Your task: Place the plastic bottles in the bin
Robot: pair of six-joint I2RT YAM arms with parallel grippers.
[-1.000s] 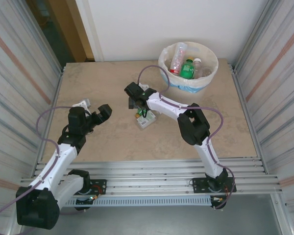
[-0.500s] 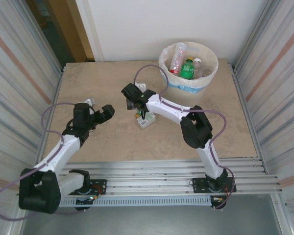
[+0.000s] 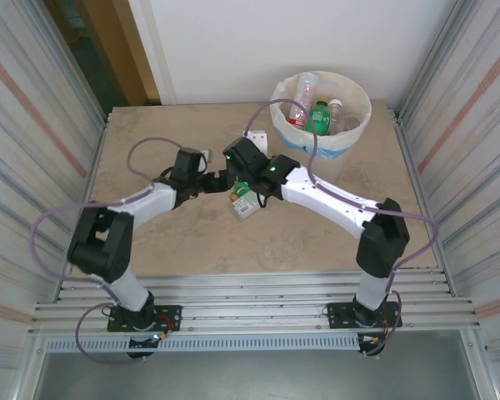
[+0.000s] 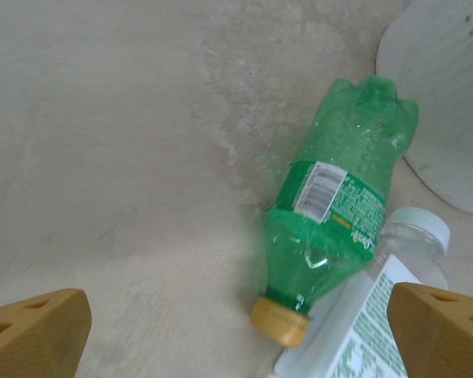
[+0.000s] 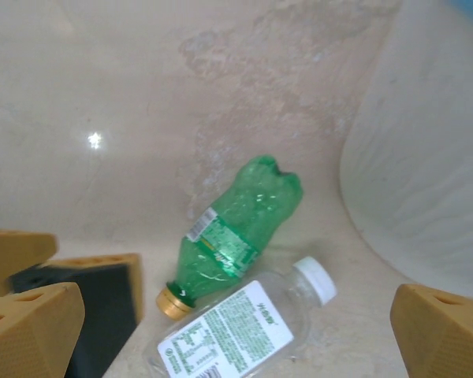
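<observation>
The left fingers (image 4: 33,331) and the right fingers (image 5: 31,327) are spread wide and empty over a green bottle (image 4: 335,201) lying on the surface (image 4: 102,118); a clear bottle (image 5: 232,327) touches its side. The bin (image 3: 360,117) stands far right; other bottles (image 3: 319,117) lie inside.

Looking down at green bottle (image 4: 335,209) lying flat on table (image 4: 102,118), yellow cap (image 4: 280,320) nearest. Touching its lower right side, clear bottle (image 4: 363,315), white cap (image 4: 418,228). Bin (image 4: 449,102) wall upper right. Left gripper (image 4: 238,331) spread wide, holding nothing.
</observation>
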